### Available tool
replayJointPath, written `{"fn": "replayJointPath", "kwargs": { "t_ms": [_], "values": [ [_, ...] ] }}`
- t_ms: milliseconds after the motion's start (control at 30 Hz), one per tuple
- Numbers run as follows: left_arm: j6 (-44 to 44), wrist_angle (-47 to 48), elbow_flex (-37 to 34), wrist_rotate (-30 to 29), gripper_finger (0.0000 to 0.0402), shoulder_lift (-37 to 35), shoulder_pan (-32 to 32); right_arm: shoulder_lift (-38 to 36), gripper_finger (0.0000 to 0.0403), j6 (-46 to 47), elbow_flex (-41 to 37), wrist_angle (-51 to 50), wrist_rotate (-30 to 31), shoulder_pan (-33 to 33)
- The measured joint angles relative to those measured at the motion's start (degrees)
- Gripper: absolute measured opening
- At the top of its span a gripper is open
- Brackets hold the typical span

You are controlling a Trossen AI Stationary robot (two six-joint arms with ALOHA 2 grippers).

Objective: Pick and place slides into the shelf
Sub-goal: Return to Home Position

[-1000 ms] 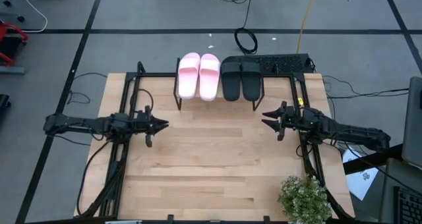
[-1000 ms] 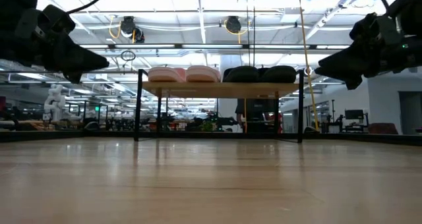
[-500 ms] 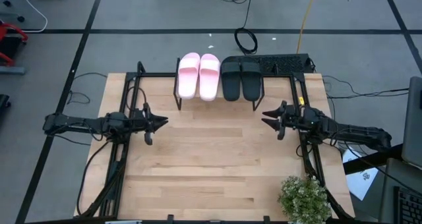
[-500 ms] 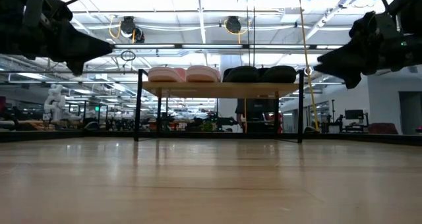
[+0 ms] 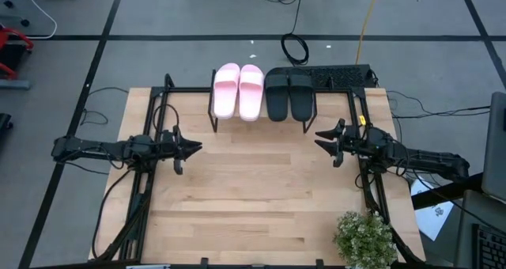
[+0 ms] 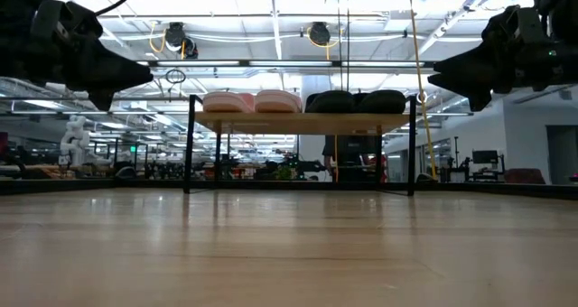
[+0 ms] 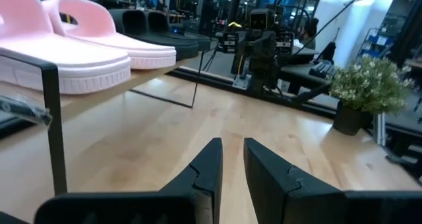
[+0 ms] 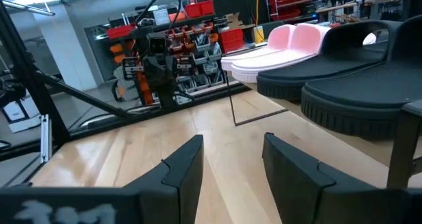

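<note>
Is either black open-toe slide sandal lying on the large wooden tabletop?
No, both black slide sandals sit side by side on the small black-legged wooden shelf, next to the pale pink pair.

A potted plant [image 5: 365,237] sits at one table [image 5: 253,198] corner.

You've got the shelf [image 6: 302,122] at the far edge of the desk [image 5: 253,198], about centred. Four slides sit on top in a row: the left pair of slides [image 5: 238,91] just beside the right pair of slides [image 5: 289,95]. The left claw [image 5: 194,148] hangs over the desk's left side and the right claw [image 5: 320,140] over its right. They face each other, well apart, nearer you than the shelf. A potted plant [image 5: 364,237] is at the near right corner.
</note>
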State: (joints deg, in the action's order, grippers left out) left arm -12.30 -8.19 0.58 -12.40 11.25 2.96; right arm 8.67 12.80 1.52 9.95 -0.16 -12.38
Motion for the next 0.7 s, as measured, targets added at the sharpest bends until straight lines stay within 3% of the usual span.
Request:
{"fn": "replayJointPath", "kwargs": {
  "t_ms": [467, 700],
  "values": [
    [-1.7, -0.1, 0.0, -0.1, 0.0063, 0.0, 0.0, -0.3, 0.0148, 0.0, 0.0, 0.0, 0.0, 0.0],
    [-1.7, -0.2, 0.0, -0.1, 0.0063, 0.0, 0.0, -4.0, 0.0148, 0.0, 0.0, 0.0, 0.1, 0.0]
  ]
}}
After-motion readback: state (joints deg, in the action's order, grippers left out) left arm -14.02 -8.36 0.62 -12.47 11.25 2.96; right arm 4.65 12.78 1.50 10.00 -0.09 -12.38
